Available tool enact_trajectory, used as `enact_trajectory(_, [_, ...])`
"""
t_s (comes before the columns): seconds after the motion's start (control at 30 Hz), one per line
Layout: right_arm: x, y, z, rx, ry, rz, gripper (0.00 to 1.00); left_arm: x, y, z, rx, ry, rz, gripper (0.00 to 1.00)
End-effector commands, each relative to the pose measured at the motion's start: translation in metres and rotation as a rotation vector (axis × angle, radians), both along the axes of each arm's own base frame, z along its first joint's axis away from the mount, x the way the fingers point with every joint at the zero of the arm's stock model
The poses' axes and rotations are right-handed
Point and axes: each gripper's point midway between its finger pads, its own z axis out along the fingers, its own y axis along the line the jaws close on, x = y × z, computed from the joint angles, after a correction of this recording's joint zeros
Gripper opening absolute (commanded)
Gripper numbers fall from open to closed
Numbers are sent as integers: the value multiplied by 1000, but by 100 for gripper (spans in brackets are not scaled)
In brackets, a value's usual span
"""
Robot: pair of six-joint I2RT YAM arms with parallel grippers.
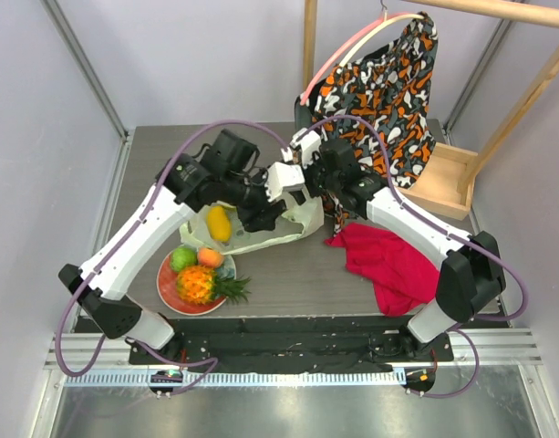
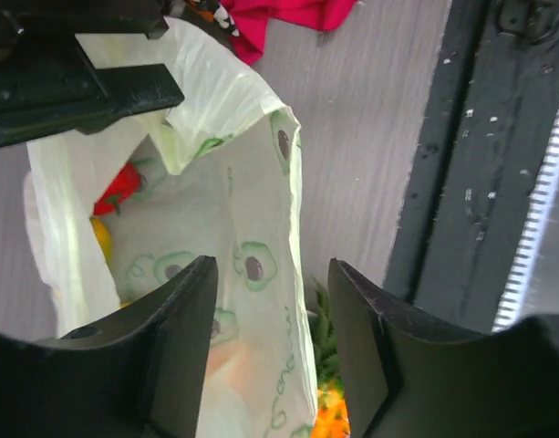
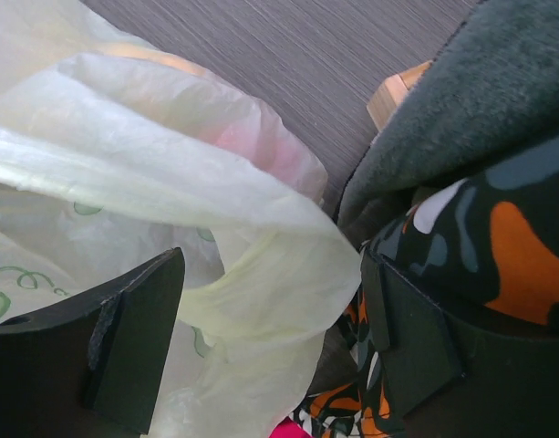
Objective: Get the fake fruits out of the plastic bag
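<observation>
The plastic bag (image 1: pixel 261 235) lies crumpled mid-table, its mouth open. A yellow-orange mango (image 1: pixel 219 223) shows in its left part. In the left wrist view the bag (image 2: pixel 252 182) gapes, with a red piece (image 2: pixel 122 185) and a bit of yellow fruit (image 2: pixel 101 239) inside. My left gripper (image 1: pixel 261 215) is open above the bag, nothing between its jaws (image 2: pixel 272 274). My right gripper (image 1: pixel 284 181) is open above the bag's far edge, a handle loop (image 3: pixel 270 274) between its jaws (image 3: pixel 272 274). The pineapple (image 1: pixel 202 285), green fruit (image 1: pixel 181 258) and peach (image 1: pixel 210 257) lie on the plate.
The red-and-teal plate (image 1: pixel 170 294) sits front left. A red cloth (image 1: pixel 393 260) lies right of the bag. The patterned garment (image 1: pixel 388 82) hangs from a wooden rack (image 1: pixel 448 182) at the back right, close to my right gripper (image 3: pixel 498 228).
</observation>
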Motion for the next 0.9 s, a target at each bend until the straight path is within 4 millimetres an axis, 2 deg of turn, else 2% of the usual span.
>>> enact_trajectory(0.0, [4,12,36,94,-50,7,86,42,-3,-11,90,-242,-37,52])
enact_trajectory(0.03, [5,11,37,94,-52,3,86,42,-2,-23,111,-248,-53,51])
enact_trajectory(0.07, [6,9,38,98,-53,-5,86,41,-2,-27,120,-262,-63,51])
enact_trajectory(0.1, [4,10,40,103,-55,0,86,36,-1,-22,117,-300,-71,51])
enact_trajectory(0.17, [2,9,41,111,-49,2,88,32,0,-37,152,-316,-94,51])
enact_trajectory(0.3, [-3,6,43,107,-56,6,91,22,4,-65,208,-251,-117,50])
enact_trajectory(0.43, [-3,-9,58,82,-120,-31,93,44,10,-95,292,-277,-57,51])
enact_trajectory(0.47, [-3,-12,55,71,-115,-38,94,47,11,-99,301,-277,-36,52])
enact_trajectory(0.5, [-3,-15,51,62,-106,-45,95,53,11,-101,302,-278,-9,60])
enact_trajectory(0.57, [-9,-18,41,75,-52,-50,97,63,14,-107,311,-274,47,69])
enact_trajectory(0.6, [-12,-23,31,75,-16,-61,97,71,20,-108,313,-269,85,75])
enact_trajectory(0.73, [-35,-26,6,116,112,-58,97,92,45,-116,334,-227,198,86])
enact_trajectory(0.77, [-41,-24,3,134,136,-49,98,97,51,-117,339,-218,222,91])
enact_trajectory(0.8, [-50,-20,-2,151,166,-16,98,105,59,-118,343,-210,264,92])
enact_trajectory(0.87, [-60,-14,-5,172,195,35,98,110,66,-120,349,-189,291,92])
